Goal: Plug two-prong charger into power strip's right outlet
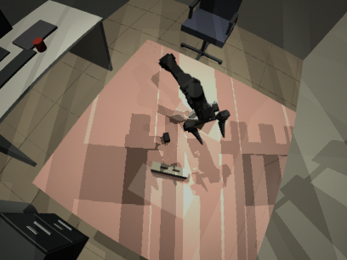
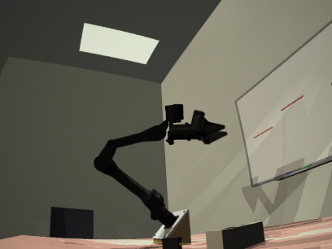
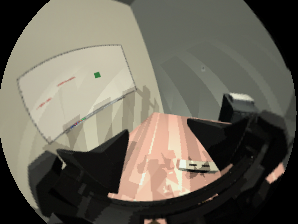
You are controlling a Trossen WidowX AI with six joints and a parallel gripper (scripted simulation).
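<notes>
The charger [image 1: 166, 137] [image 2: 172, 243] is a small black block on the pink table top, between the arm's side and the power strip; its prongs are too small to make out. The pale power strip [image 1: 169, 169] [image 2: 243, 236] [image 3: 198, 169] has two dark outlets on top in the top view and lies beyond the charger. My gripper [image 1: 213, 140] [image 2: 225, 129] [image 3: 158, 127] is wide open and empty. It hangs high above the table, fingers pointing roughly level in the exterior view. The charger cannot be made out in the wrist view.
The arm's base sits on a slanted mount [image 2: 183, 228]. A white desk [image 1: 81, 21] with a red cup [image 1: 39, 44] stands at the left in the top view, an office chair [image 1: 204, 30] behind the arm and a dark cabinet [image 1: 51, 238] at the lower left. A whiteboard [image 2: 289, 110] [image 3: 75, 95] hangs on the wall.
</notes>
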